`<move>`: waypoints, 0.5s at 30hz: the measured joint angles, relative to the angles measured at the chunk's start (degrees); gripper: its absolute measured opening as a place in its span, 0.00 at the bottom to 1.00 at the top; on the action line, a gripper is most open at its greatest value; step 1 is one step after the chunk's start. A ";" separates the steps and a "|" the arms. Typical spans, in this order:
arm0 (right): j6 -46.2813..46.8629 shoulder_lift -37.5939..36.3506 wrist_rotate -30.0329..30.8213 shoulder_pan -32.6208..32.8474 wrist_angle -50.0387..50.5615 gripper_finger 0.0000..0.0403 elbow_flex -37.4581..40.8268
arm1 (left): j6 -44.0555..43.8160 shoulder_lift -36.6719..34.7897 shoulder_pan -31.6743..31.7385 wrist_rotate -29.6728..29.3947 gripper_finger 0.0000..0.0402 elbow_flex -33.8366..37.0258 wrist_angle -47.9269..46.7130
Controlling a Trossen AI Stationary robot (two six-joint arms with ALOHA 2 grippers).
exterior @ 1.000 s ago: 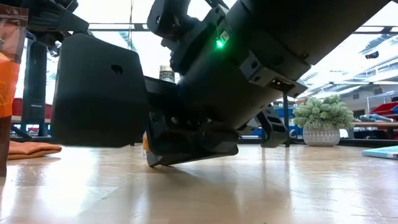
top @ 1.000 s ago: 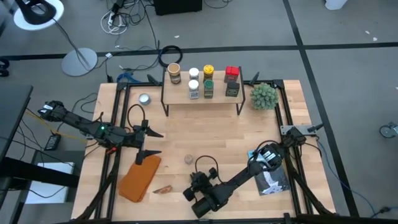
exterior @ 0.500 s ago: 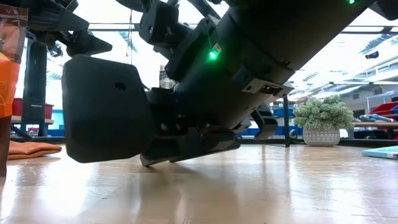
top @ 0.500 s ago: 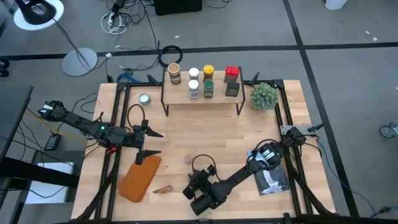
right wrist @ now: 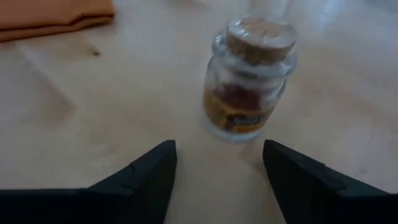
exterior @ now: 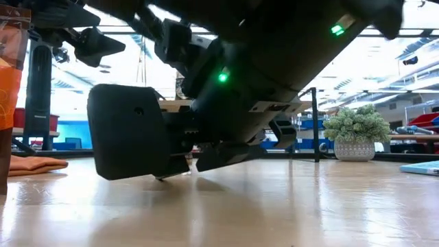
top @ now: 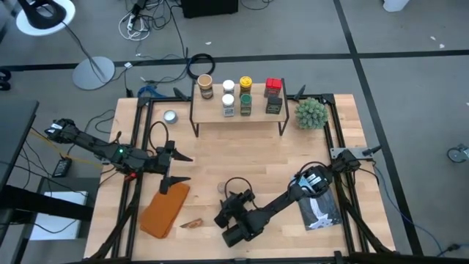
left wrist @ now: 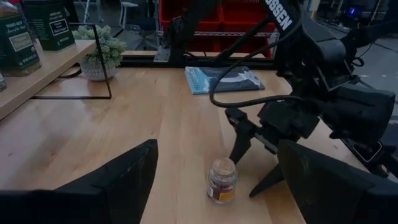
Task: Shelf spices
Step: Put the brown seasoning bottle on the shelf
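Note:
A small glass jar point(right wrist: 249, 93) with a cork top and a yellow label stands on its base on the bare table point(top: 223, 188). My right gripper point(right wrist: 217, 149) is just on its near side, open, with the fingers pointing at the jar and nothing between them. The left wrist view shows the jar point(left wrist: 222, 180) beside the right fingers point(left wrist: 239, 140), apart from them. Several spices point(top: 238, 95) stand on the wooden shelf point(top: 256, 119) at the far edge. My left gripper point(top: 183, 168) waits open above the table's left part.
An orange cloth point(top: 163, 209) lies at the near left, with a small brown scrap point(top: 192, 223) beside it. A flat silver tin point(top: 170, 116) sits left of the shelf, a spiky green plant ball point(top: 310, 112) right of it. A booklet point(top: 320, 211) lies at the right edge.
My right gripper has opened and edged toward the small jar, its wrist tipping lower toward the table. The jar stays where it was.

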State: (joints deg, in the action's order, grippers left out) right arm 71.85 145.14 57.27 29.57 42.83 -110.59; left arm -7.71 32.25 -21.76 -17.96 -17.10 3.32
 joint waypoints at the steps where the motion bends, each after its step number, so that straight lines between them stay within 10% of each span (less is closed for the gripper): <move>1: 0.00 0.00 0.04 -0.32 0.10 0.61 -0.02 | 0.00 0.02 0.00 0.00 0.83 0.00 -0.04; 15: -0.15 0.22 2.93 -3.65 0.72 0.52 0.07 | -0.02 0.02 0.00 0.00 0.83 0.00 -0.06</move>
State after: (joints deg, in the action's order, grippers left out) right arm 71.70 145.36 60.20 25.92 43.55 -110.52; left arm -7.72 32.27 -21.76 -17.96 -17.10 3.27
